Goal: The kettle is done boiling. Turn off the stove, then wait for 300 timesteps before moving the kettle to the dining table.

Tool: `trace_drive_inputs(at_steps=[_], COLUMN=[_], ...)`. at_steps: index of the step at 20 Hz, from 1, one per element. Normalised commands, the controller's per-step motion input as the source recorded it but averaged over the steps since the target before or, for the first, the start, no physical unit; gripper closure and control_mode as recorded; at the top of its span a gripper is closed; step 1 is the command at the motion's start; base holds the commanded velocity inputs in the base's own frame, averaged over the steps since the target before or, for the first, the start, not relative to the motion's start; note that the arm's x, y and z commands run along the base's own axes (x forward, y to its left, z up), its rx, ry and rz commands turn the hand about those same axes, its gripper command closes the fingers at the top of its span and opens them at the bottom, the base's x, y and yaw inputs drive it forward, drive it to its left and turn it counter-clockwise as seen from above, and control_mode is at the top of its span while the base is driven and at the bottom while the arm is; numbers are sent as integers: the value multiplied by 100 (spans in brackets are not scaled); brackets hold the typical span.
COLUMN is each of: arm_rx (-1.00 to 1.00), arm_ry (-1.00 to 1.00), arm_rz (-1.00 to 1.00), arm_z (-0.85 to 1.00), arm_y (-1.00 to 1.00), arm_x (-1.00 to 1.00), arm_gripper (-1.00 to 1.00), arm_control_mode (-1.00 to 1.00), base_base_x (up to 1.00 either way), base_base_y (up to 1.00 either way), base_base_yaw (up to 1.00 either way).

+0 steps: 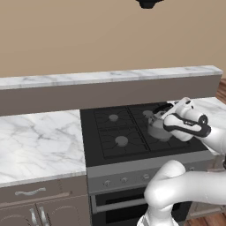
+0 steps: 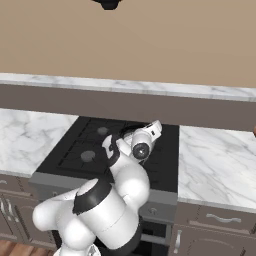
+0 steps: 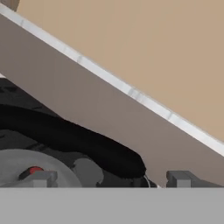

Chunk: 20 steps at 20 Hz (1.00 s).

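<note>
The kettle [image 1: 155, 127] is sitting on the right-hand side of the stove [image 1: 119, 132], on the black grates, with the arm's white wrist hanging just over it and hiding much of its body in the left base view. In the hand view the kettle's black arched handle [image 3: 74, 136] is sweeping across the lower frame, the grey lid [image 3: 26, 164] lying beneath it, and the gripper [image 3: 111, 179] is standing with its jaws spread wide, one fingertip on either side of the handle's end; whether they are touching it I cannot tell. Behind the stove the raised marble ledge [image 1: 110, 77] on its taupe wall is closing off the back edge, running close behind the kettle. To the stove's left the marble counter [image 1: 39, 141] is lying broad and flat, and in the right base view another stretch of counter [image 2: 215, 165] is flanking the right side. The steel front panel with its knobs [image 1: 126, 178] is running along the near edge, beside the arm's white elbow.
</note>
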Motion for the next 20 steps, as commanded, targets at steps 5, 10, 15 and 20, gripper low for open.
trace_drive_inputs(at_steps=[5,10,15,20], arm_rx=[0,0,0,0], arm_ry=[-9,-5,-1,0], arm_rz=[2,2,2,1], arm_z=[0,0,-10,-14], arm_y=[0,0,0,0], arm_x=[0,0,0,0], arm_gripper=[-100,-100,-100,-100], arm_control_mode=[-100,-100,-100,-100], base_base_x=[0,0,0,0], base_base_y=[0,0,0,0], base_base_yaw=[0,0,0,0])
